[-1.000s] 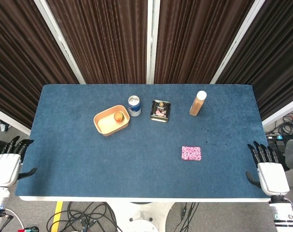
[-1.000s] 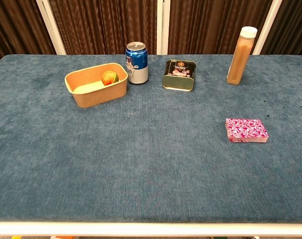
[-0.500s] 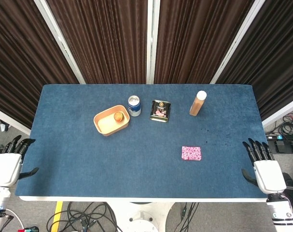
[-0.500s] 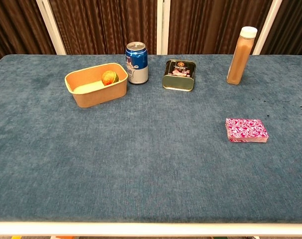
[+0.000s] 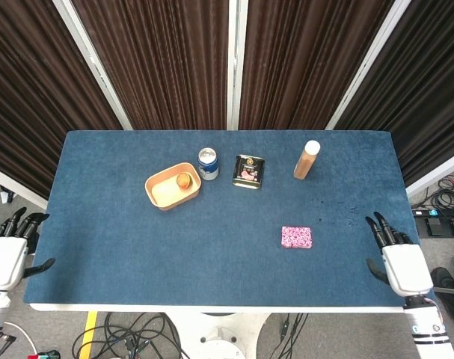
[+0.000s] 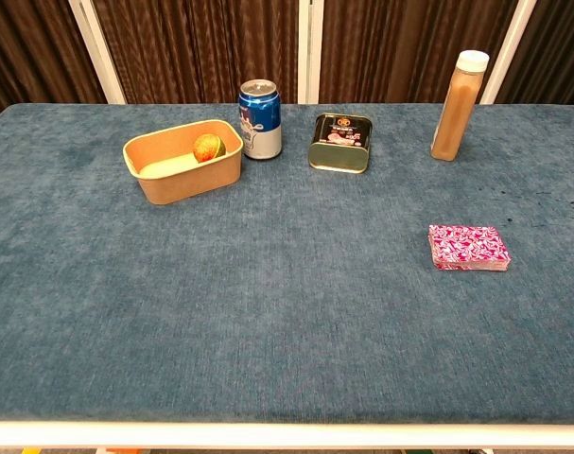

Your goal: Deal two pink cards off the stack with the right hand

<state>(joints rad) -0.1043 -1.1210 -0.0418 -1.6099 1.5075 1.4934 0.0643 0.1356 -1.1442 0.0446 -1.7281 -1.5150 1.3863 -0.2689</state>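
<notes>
A stack of pink patterned cards [image 5: 297, 237] [image 6: 468, 248] lies flat on the blue table, right of centre and toward the front. My right hand [image 5: 401, 261] hovers over the table's front right corner, fingers spread and holding nothing, well to the right of the stack. My left hand [image 5: 7, 249] hangs off the table's front left edge, also spread and holding nothing. Neither hand shows in the chest view.
Along the back stand a tan tray [image 5: 161, 196] [image 6: 154, 180] with a small fruit [image 6: 207, 148], a blue can [image 5: 208, 163] [image 6: 260, 119], a dark square tin [image 5: 248, 171] [image 6: 340, 143] and a brown bottle with a white cap [image 5: 307, 159] [image 6: 457, 105]. Bare blue cloth surrounds the stack.
My right hand has moved left, from beside the table to over its front right corner. My left hand has drifted slightly outward. The cards have not moved.
</notes>
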